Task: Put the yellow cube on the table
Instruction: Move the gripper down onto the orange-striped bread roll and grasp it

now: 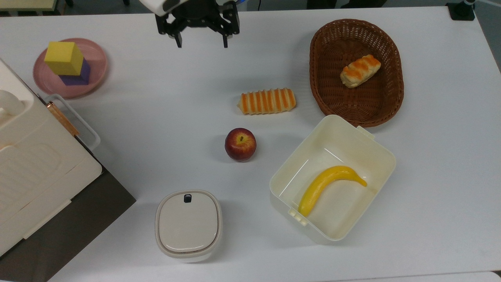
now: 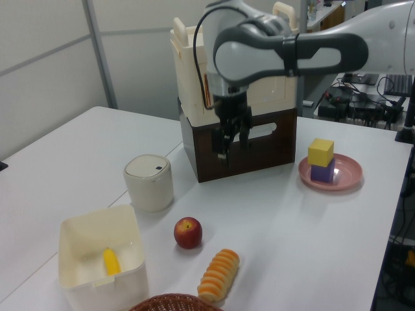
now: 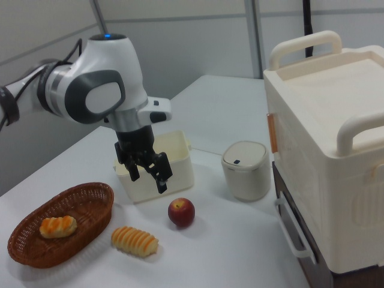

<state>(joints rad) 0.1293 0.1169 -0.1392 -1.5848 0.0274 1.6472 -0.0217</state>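
The gripper (image 1: 201,41) hangs with jaws spread at the upper middle of the top view, over bare bench (image 1: 164,98). Between it and the pink plate (image 1: 98,66) at the upper left, where the yellow cube (image 1: 63,58) sits atop a purple cube (image 1: 80,75), the white surface lies open. The big cream case (image 1: 35,164) crowds the plate's lower side. Further down the frame stand a striped bread roll (image 1: 267,101), an apple (image 1: 240,143), a lidded pot (image 1: 188,225) and an open tub (image 1: 332,176).
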